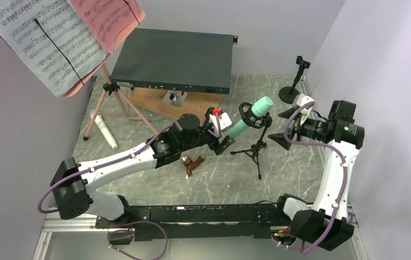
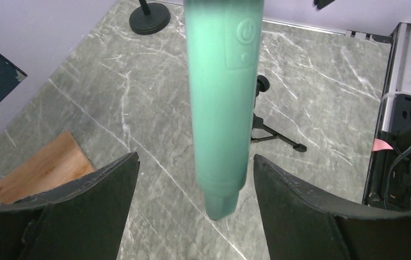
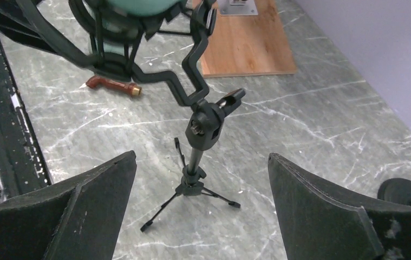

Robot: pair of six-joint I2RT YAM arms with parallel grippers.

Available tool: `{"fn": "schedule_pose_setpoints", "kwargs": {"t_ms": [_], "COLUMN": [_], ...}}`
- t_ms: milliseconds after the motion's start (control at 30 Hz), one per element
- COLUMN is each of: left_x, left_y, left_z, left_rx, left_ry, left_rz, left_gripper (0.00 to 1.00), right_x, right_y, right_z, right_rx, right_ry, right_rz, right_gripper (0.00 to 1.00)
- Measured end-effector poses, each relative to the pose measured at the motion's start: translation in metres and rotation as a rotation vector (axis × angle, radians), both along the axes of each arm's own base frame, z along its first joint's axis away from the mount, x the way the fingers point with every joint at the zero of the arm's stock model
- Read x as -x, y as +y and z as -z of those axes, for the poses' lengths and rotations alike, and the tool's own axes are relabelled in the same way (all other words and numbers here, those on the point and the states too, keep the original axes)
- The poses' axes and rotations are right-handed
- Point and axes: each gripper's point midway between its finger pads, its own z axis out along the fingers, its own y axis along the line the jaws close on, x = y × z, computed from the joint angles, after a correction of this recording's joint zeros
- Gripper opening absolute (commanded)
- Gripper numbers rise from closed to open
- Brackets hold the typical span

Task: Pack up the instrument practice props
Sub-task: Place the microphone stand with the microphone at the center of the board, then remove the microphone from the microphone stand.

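A mint microphone [image 1: 252,116] sits tilted in a black shock mount [image 1: 246,115] on a small black tripod [image 1: 257,151] at mid table. My left gripper [image 1: 222,131] is open, its jaws either side of the mic's tail end [image 2: 222,108] without touching it. My right gripper [image 1: 281,126] is open and empty, facing the tripod pole [image 3: 195,157] from the right. A white microphone [image 1: 104,130] lies at the left by the pink stand's legs [image 1: 113,103]. White sheet music [image 1: 40,38] and a pink page [image 1: 108,19] rest on its desk.
A big dark grey metal box [image 1: 176,54] stands at the back on a wooden board [image 1: 160,103]. A small brown wooden piece [image 1: 193,164] lies near the left arm. A black round-base mic stand [image 1: 295,81] stands at the back right. Walls close in on both sides.
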Motion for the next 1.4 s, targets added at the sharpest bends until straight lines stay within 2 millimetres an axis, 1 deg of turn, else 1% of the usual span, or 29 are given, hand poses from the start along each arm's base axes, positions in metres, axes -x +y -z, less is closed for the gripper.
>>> {"fn": "schedule_pose_setpoints", "kwargs": {"t_ms": [67, 200, 233, 267, 300, 367, 400, 467, 600, 767, 967, 1033, 1100, 1200, 1333, 1400], "left_x": [-0.003, -0.008, -0.009, -0.01, -0.01, -0.011, -0.011, -0.013, -0.015, -0.012, -0.009, -0.009, -0.009, -0.009, -0.011, -0.011], "left_y": [-0.002, -0.008, -0.01, -0.011, -0.013, -0.017, -0.019, -0.022, -0.03, -0.037, -0.046, -0.049, -0.053, -0.057, -0.062, -0.064], "left_z": [-0.001, 0.001, 0.002, 0.004, 0.006, 0.009, 0.01, 0.009, 0.002, -0.015, -0.034, -0.04, -0.045, -0.047, -0.047, -0.048], "left_rx": [0.002, 0.003, 0.003, 0.0, -0.001, 0.001, -0.004, 0.004, 0.026, 0.083, 0.138, 0.154, 0.172, 0.186, 0.198, 0.207], "left_ry": [-0.002, 0.004, 0.006, 0.009, 0.014, 0.025, 0.017, 0.023, 0.031, 0.047, 0.045, 0.049, 0.055, 0.068, 0.085, 0.094], "left_rz": [-0.01, -0.017, -0.017, -0.018, -0.017, -0.015, -0.005, -0.006, 0.0, 0.021, 0.055, 0.063, 0.069, 0.075, 0.076, 0.075], "left_gripper": [0.76, 0.64, 0.59, 0.53, 0.43, 0.18, 0.13, 0.06, 0.02, 0.02, 0.02, 0.02, 0.02, 0.02, 0.03, 0.03], "right_x": [0.001, 0.007, 0.01, 0.012, 0.013, 0.017, 0.019, 0.022, 0.025, 0.026, 0.009, 0.002, -0.005, -0.013, -0.02, -0.022], "right_y": [-0.002, -0.001, 0.001, 0.004, 0.008, 0.016, 0.021, 0.028, 0.038, 0.043, 0.042, 0.044, 0.051, 0.06, 0.065, 0.067], "right_z": [-0.013, -0.037, -0.043, -0.05, -0.058, -0.071, -0.077, -0.084, -0.098, -0.111, -0.144, -0.145, -0.144, -0.139, -0.137, -0.137], "right_rx": [0.012, 0.01, -0.002, -0.017, -0.034, -0.081, -0.116, -0.171, -0.285, -0.402, -0.464, -0.481, -0.491, -0.498, -0.503, -0.505], "right_ry": [0.017, 0.026, 0.03, 0.031, 0.033, 0.044, 0.061, 0.099, 0.173, 0.223, 0.23, 0.248, 0.276, 0.312, 0.322, 0.31], "right_rz": [0.002, 0.002, 0.003, 0.0, -0.005, -0.025, -0.04, -0.057, -0.066, -0.034, 0.009, 0.009, -0.005, -0.023, -0.032, -0.038], "right_gripper": [0.94, 0.95, 0.95, 0.95, 0.95, 0.96, 0.95, 0.96, 0.98, 0.99, 0.99, 0.99, 0.99, 0.96, 0.89, 0.87]}}
